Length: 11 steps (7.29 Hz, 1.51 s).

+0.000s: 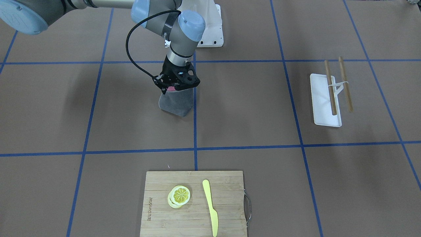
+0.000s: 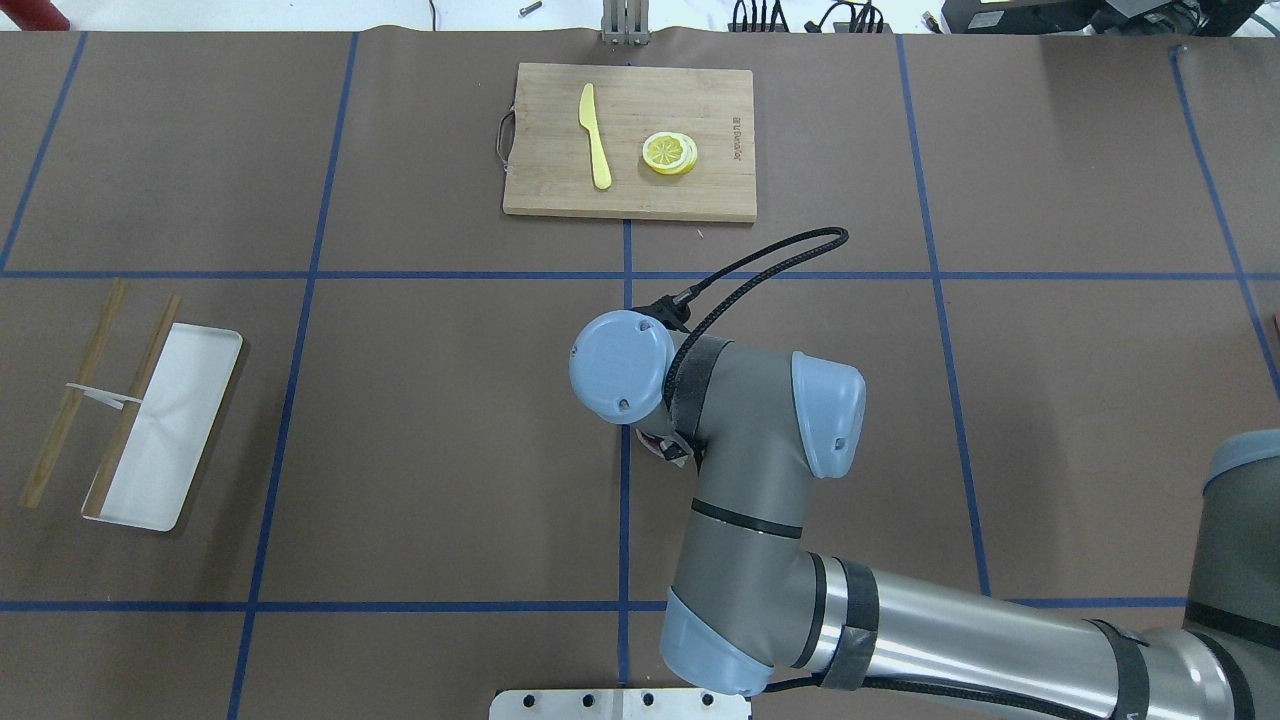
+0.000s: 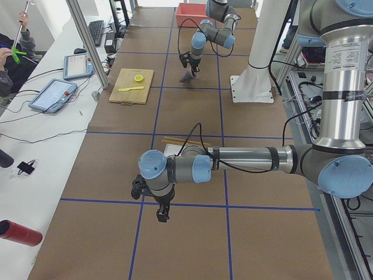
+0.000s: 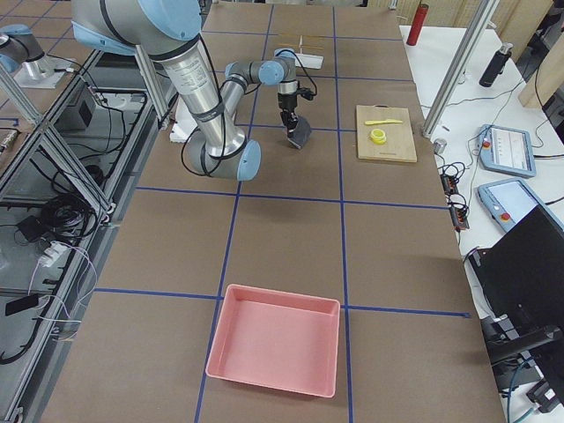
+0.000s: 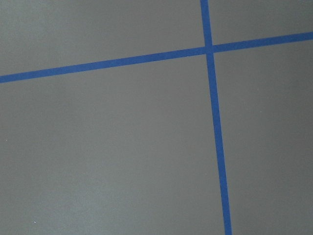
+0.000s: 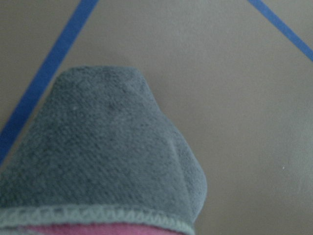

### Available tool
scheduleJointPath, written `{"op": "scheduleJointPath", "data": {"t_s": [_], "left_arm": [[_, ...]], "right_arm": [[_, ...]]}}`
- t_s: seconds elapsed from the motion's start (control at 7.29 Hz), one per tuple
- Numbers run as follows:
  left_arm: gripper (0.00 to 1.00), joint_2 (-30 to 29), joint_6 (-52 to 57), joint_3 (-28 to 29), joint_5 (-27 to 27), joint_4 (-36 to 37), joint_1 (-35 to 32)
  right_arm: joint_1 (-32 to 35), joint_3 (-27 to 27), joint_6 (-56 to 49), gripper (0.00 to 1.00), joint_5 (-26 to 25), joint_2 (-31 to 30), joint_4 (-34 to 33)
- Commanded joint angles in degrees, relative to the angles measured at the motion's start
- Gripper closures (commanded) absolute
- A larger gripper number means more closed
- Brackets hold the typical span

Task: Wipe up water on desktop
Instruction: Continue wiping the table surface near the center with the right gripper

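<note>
My right gripper (image 1: 177, 86) is clenched on the bunched top of a grey cloth (image 1: 176, 102) whose other face shows pink at the pinch. The cloth hangs over the middle of the desktop (image 1: 246, 108), just on my right of the blue tape line (image 1: 195, 125) that runs from my edge to the operators' edge. Its long axis is close to upright, with the free end pointing down at the surface and fanning a little toward the operators' edge. I cannot tell whether that end touches. I judge the cloth light, limp and thirsty: it will fold under the least press, so the bunched top is the right place to hold it.

The desktop is stiff, flat and matte. It is to be rubbed, not grasped, and pressed gently, since the covering looks papery and the tape could lift. I make out no puddle on it.

Beyond the cloth, a bamboo cutting board (image 1: 158, 210) sits at the operators' edge. A white tray (image 1: 320, 98) with chopsticks (image 1: 330, 87) lies well apart toward my left end. My left gripper (image 3: 161, 216) hangs over that end, and I cannot tell whether it is released or clenched.
</note>
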Motion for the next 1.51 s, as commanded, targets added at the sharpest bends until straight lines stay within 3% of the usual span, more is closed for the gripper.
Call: {"op": "scheduleJointPath", "data": {"t_s": [0.0,0.27,0.41,0.69,1.23,1.37], "left_arm": [[0.01,0.1,0.0,-0.1,0.0,-0.1,0.0],[0.01,0.1,0.0,-0.1,0.0,-0.1,0.0],[0.01,0.1,0.0,-0.2,0.0,-0.1,0.0],[0.01,0.1,0.0,-0.2,0.0,-0.1,0.0],[0.01,-0.3,0.0,0.2,0.0,0.1,0.0],[0.01,-0.3,0.0,0.2,0.0,0.1,0.0]], "right_arm": [[1.6,1.2,-9.1,1.0,-0.1,-1.8,-8.2],[5.8,4.7,-20.7,1.0,-2.3,-7.6,-15.6],[7.5,9.0,-25.6,1.0,-4.9,-14.5,-15.7],[9.5,9.9,-30.0,1.0,-8.8,-19.6,-15.7],[5.2,7.9,-23.7,1.0,-5.7,-10.9,-15.1],[4.2,4.6,-20.4,1.0,-4.2,-6.4,-14.9]]}}
